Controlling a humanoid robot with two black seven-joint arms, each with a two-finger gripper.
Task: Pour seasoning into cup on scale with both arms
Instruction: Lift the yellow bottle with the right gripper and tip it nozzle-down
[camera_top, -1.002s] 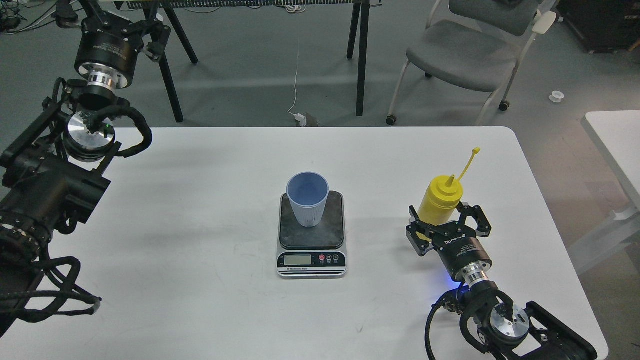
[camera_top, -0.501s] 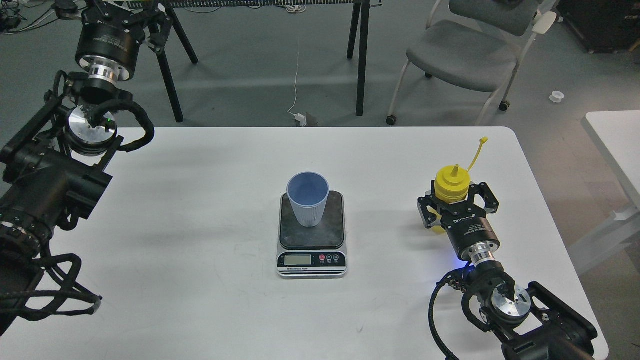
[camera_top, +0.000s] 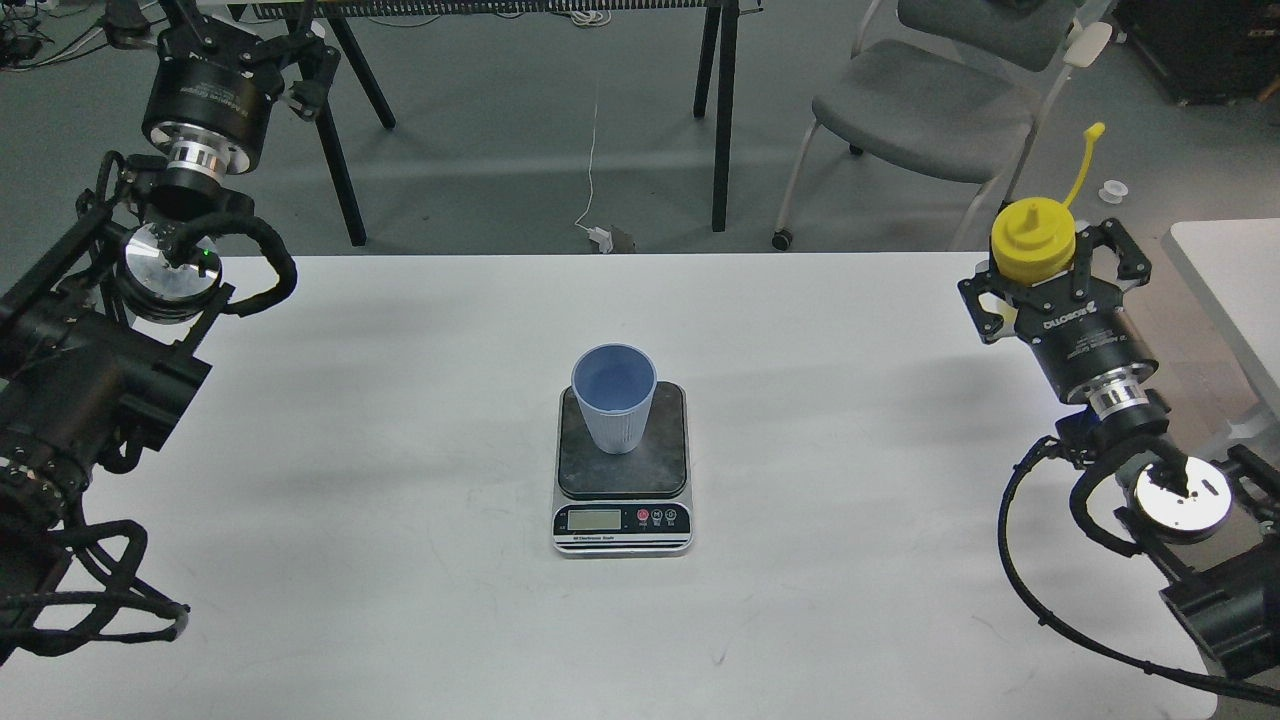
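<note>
We look down on a white table. At its middle sits the scale, our landmark, with its display facing us. The cup stands upright on the back part of the scale's dark plate, open and apparently empty.

Far to the right of the scale, above the table's right edge, our right gripper has its fingers pinched around the seasoning. The yellow bottle is upright and held in the air, with its nozzle pointing up and its cap strap sticking up beside it, uncapped.

Far to the left of the scale and beyond the table's back edge, our left gripper is raised high. We see it dark and partly cropped, so we cannot tell whether its fingers are spread or pressed together. It holds nothing we can see.

Risks, as we judge them: the bottle is well away from the cup, so tipping it early would spill seasoning on the table or the scale. The cup looks light, so a nudge from either arm could topple it. A hard squeeze could overshoot the weight.
</note>
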